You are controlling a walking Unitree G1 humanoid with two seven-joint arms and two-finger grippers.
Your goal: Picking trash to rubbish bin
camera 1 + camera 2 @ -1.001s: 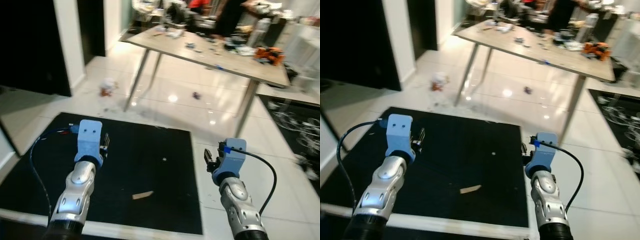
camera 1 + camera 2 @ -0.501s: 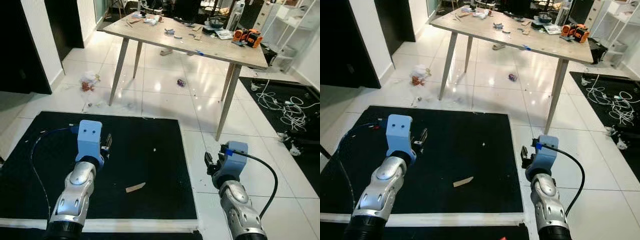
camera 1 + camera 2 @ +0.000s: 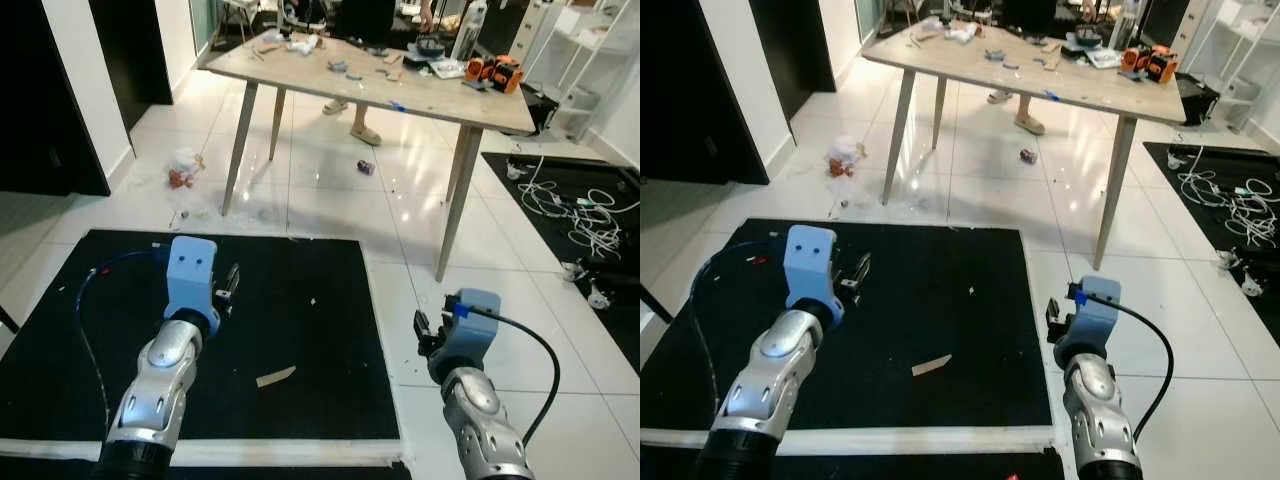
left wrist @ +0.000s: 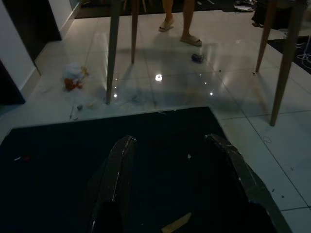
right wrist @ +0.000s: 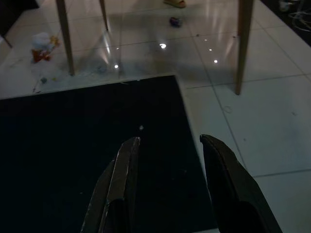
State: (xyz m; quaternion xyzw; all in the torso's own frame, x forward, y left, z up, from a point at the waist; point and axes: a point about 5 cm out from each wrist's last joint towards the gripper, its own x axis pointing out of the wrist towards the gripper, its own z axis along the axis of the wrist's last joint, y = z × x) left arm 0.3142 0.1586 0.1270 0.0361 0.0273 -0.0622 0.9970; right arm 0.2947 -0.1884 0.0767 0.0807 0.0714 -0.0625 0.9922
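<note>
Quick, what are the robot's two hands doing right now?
Left gripper: open, holding nothing, over the black mat.
Right gripper: open, holding nothing.

Head stereo pair: looks forward and down from above both arms onto the black mat (image 3: pixel 290 330), with the worktop (image 3: pixel 380 85) well beyond the mat's far edge.
Stereo overlap: both eyes share the mat, the worktop and the white trash bundle (image 3: pixel 845 155) beside the worktop's leg.
Left wrist view: high above the mat, facing along the left gripper (image 4: pixel 177 167) toward the worktop's legs; its fingers stand apart.
Right wrist view: high above the floor by the mat's edge, facing along the right gripper (image 5: pixel 170 167) toward the same legs; fingers apart.
Wrist overlap: mat, trash bundle, a small dark scrap (image 5: pixel 175 21) under the worktop.
</note>
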